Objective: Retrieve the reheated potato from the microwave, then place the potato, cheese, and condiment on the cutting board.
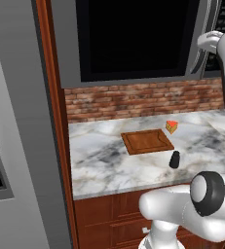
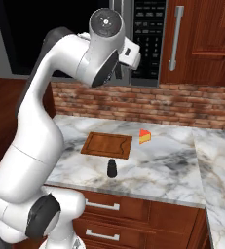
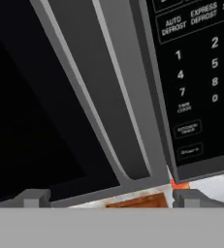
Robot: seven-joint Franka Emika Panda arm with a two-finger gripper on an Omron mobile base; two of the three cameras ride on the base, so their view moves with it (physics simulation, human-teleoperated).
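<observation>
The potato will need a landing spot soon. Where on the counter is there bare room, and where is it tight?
The cutting board is bare on top. Open marble lies left of it toward the tall grey panel, and to the right past the cheese. It is tighter at the board's right side, between the cheese and the condiment.

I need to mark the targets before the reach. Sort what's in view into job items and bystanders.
Job items:
- dark grey microwave with black window door, shut
- yellow-orange cheese wedge with red rind
- small black condiment bottle
- reddish-brown wooden cutting board

Bystanders:
- red brick backsplash
- reddish-brown wooden drawers
</observation>
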